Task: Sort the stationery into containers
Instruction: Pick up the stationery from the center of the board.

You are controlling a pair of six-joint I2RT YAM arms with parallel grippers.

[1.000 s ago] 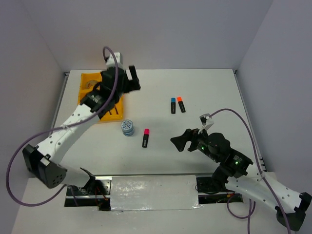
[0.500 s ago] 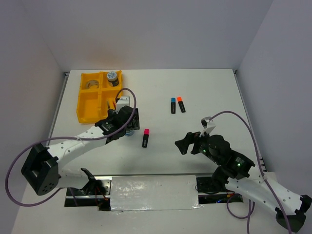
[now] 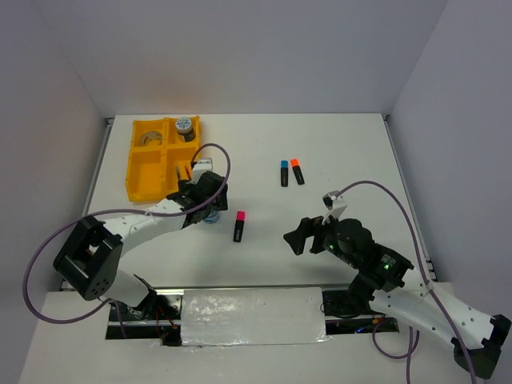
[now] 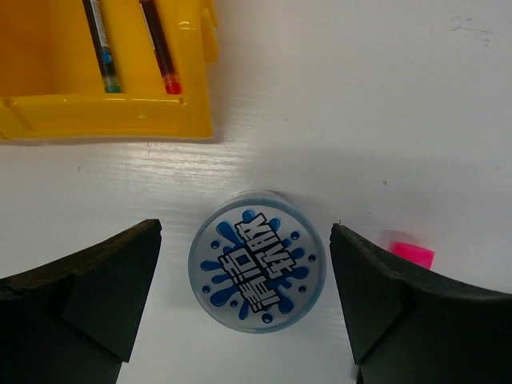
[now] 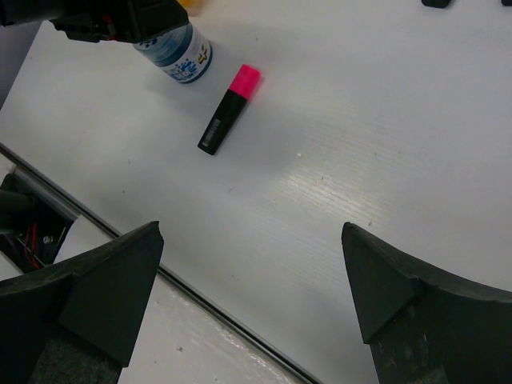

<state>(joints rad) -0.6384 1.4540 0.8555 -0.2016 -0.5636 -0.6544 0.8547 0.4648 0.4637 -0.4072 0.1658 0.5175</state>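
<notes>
The yellow tray (image 3: 142, 186) stands at the far left. A round lidded tub (image 3: 186, 126) and the silver-grey ring (image 3: 149, 138) lie in its back compartments. The teal pen (image 4: 100, 40) and red pen (image 4: 158, 44) lie in a near compartment. My left gripper (image 3: 210, 202) is open, straddling the second round lidded tub (image 4: 257, 261) on the table without touching it. The pink-capped highlighter (image 3: 238, 226) lies just to its right. The blue (image 3: 284, 173) and orange (image 3: 297, 170) highlighters lie mid-table. My right gripper (image 3: 299, 236) is open and empty above the table.
In the right wrist view the pink highlighter (image 5: 230, 120) and the lidded tub (image 5: 180, 56) lie ahead, with the left arm (image 5: 104, 20) above the tub. The table's front rail (image 5: 200, 296) runs under the right gripper. The tray's near wall (image 4: 104, 120) is just beyond the tub.
The left gripper left the tray, where a lidded tub now sits in the back right compartment, and came down around the second tub on the table. The right gripper barely moved.
</notes>
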